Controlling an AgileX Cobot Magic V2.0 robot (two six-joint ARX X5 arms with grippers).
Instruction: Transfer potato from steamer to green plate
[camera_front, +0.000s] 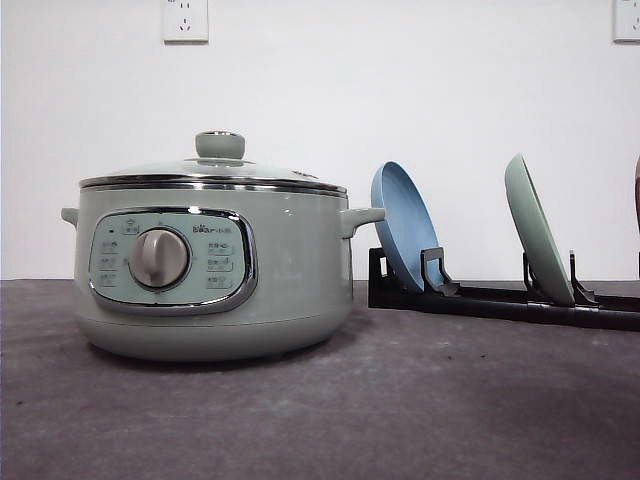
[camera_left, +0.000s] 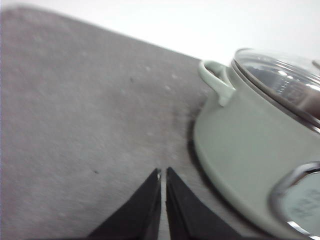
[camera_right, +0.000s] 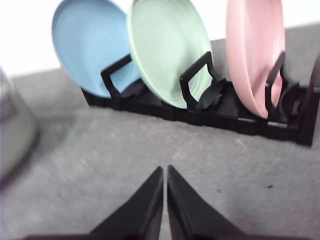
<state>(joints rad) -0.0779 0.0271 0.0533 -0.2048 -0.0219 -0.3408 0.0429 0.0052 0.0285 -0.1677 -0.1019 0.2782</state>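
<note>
**Lid on, plate racked, both tools idle**

Steamer (camera_front: 210, 265) sits on the table (camera_front: 400, 400) toward the robot's left, glass lid (camera_front: 215, 168) closed, green knob (camera_front: 220, 144) on top. Potato can't be seen through the lid; presumably inside, so the lid likely has to come off first.

Left tool (camera_left: 163, 172): fingers pressed together, nothing held, low over bare table. Steamer's side handle (camera_left: 216, 82) and lid rim (camera_left: 277, 82) lie ahead of it and to one side, near but not touching. My read: left arm is the closer one for the knob, which needs an approach from above.

Right tool (camera_right: 165, 170): also closed down to a slit, empty. It points at the black rack (camera_right: 200, 107), well apart from it.

Green plate (camera_right: 167, 52) stands on edge in the rack, between the blue plate (camera_right: 87, 45) and a pink plate (camera_right: 252, 52). Right arm is nearer to it. It's upright, not flat, so it probably has to be pulled and laid down before it can take the potato.

View differences: the front view gives the steamer's control dial (camera_front: 159, 258) and the plates edge-on; the right wrist view gives the plate faces and the rack's slot brackets.
</note>
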